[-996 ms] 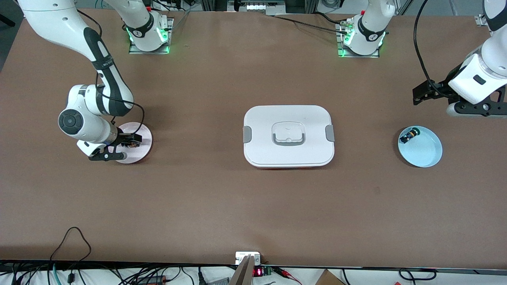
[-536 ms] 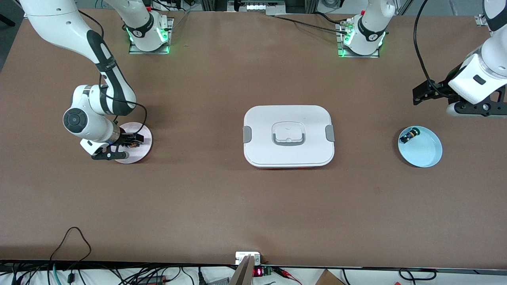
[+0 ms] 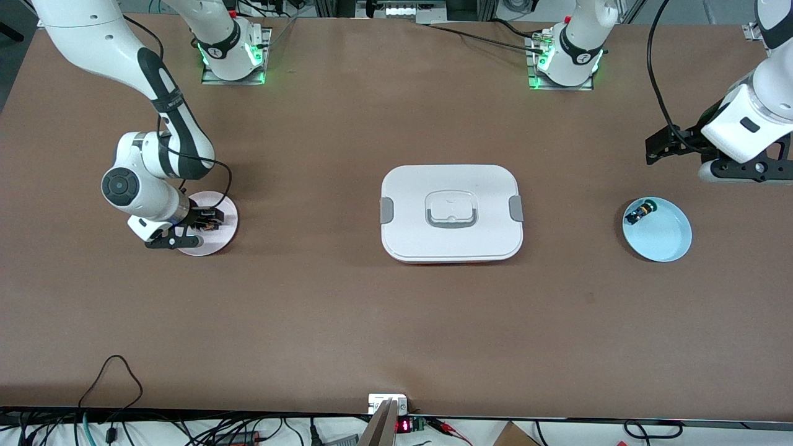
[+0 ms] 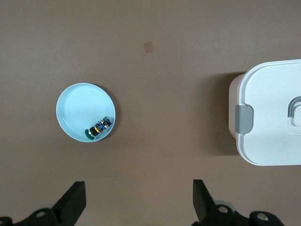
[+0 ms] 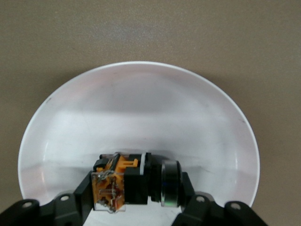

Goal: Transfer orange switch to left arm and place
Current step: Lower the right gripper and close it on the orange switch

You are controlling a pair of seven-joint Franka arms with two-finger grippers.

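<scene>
**Step in hand: picking the switch off the pale plate.** We judge the grasp to be still in the making. The right gripper [image 3: 207, 221] is down in the pale plate [image 3: 224, 238] at the right arm's end of the table, and its fingers [image 5: 81, 194] are closing on the orange switch [image 5: 123, 182], one on each side of the body. To do this well we would lift straight up until the switch is clear of the plate's rim, check the part sits square between the fingers, and only then travel. The box [image 3: 451, 212] sits mid-table between the two plates, so we would carry the switch high over it or around it, and meet the other arm away from the lid.

**Left gripper [image 3: 657, 148].** Waiting in the air at the left arm's end of the table, its fingers [image 4: 73, 202] spread wide, holding nothing. The blue plate [image 3: 666, 241] below it carries a second switch [image 3: 638, 213], black with a green cap, which we leave alone.

**Orange switch, appearance.** A small part lying on its side in the plate: a black block, an orange section with metal contacts and a clear tan face at one end, and a round collar and cap at the other. Far smaller than the plate. We judge it light, hard and likely to twist in a loose grip.
</scene>
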